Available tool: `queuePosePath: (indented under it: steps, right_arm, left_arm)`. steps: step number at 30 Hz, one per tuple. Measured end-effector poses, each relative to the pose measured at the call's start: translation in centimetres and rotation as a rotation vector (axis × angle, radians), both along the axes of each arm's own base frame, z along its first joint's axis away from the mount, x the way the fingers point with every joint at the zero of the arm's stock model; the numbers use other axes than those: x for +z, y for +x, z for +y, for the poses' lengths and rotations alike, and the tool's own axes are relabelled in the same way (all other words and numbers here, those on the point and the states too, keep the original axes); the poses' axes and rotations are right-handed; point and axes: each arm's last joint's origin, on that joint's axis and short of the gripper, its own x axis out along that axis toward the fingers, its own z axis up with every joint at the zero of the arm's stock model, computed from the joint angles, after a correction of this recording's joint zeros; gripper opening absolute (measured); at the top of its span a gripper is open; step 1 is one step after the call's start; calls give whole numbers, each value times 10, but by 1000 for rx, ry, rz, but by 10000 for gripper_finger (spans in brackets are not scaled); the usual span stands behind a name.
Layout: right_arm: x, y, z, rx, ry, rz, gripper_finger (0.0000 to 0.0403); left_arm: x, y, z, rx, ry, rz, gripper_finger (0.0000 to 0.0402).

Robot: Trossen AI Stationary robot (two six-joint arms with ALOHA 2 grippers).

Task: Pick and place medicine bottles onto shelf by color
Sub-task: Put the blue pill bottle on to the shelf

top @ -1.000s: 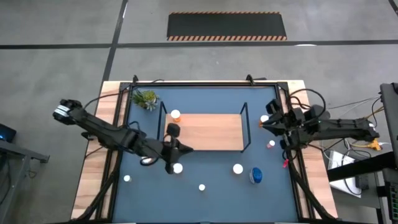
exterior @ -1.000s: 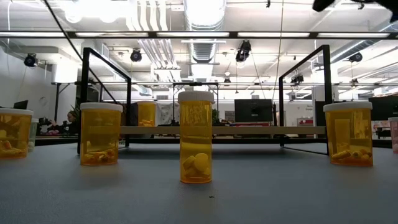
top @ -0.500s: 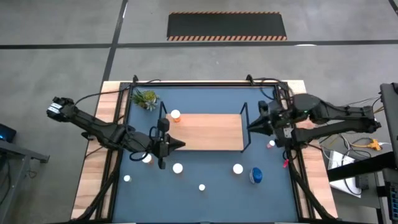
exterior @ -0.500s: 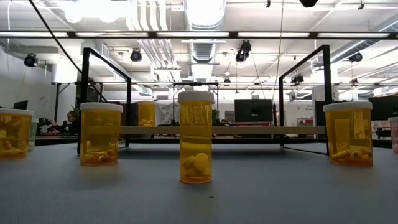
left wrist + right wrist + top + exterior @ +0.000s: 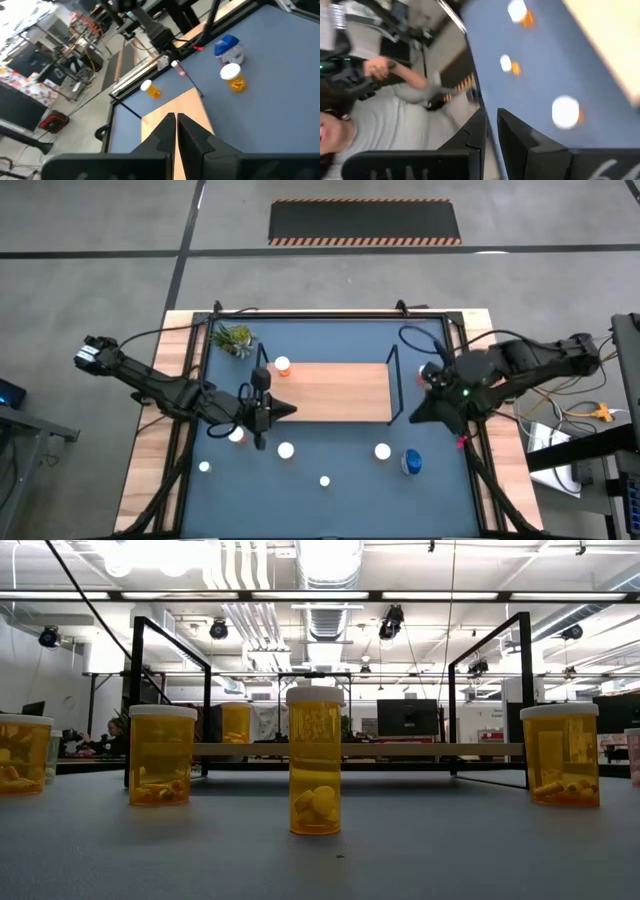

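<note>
The shelf [image 5: 330,392] is a light-wood board with black wire ends, lying on the blue mat [image 5: 330,340]. One orange medicine bottle [image 5: 282,366] stands on its far left corner. Other white-capped bottles [image 5: 286,450] [image 5: 382,451] and a blue one [image 5: 411,463] stand on the mat nearer the front edge. In the low view, orange bottles [image 5: 315,775] [image 5: 162,755] stand upright before the shelf [image 5: 350,749]. My left gripper [image 5: 291,411] [image 5: 176,122] hovers shut over the shelf's near left corner. My right gripper [image 5: 413,418] [image 5: 492,125] hangs slightly open beyond the shelf's right end, with nothing between its fingers.
A small green plant [image 5: 236,338] stands at the mat's far left corner. Cables run along the table's far edge and down its right side [image 5: 455,345]. A person in a grey shirt [image 5: 395,125] shows beyond the table in the right wrist view.
My right gripper has swung toward the near edge, past the shelf's right end, rolling its wrist as it went. My left gripper has drawn back a little toward the shelf's near left corner, then kept still.
</note>
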Motion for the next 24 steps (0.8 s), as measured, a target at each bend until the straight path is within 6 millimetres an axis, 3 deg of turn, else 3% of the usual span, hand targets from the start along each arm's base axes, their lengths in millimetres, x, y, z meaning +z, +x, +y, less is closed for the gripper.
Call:
queuePosePath:
  steps: [7,12,19,24]
  right_arm:
    - [-33,1,34,-146,119,439,38]
    - [-56,2,64,-150,51,666,38]
    - [-82,14,101,216,-289,640,33]
    - [-96,30,119,666,-546,485,11]
  left_arm:
    - [1,0,1,35,9,-7,0]
    - [0,-1,1,35,12,-1,0]
    - [0,-1,1,33,20,-1,0]
    - [1,0,1,33,15,-11,0]
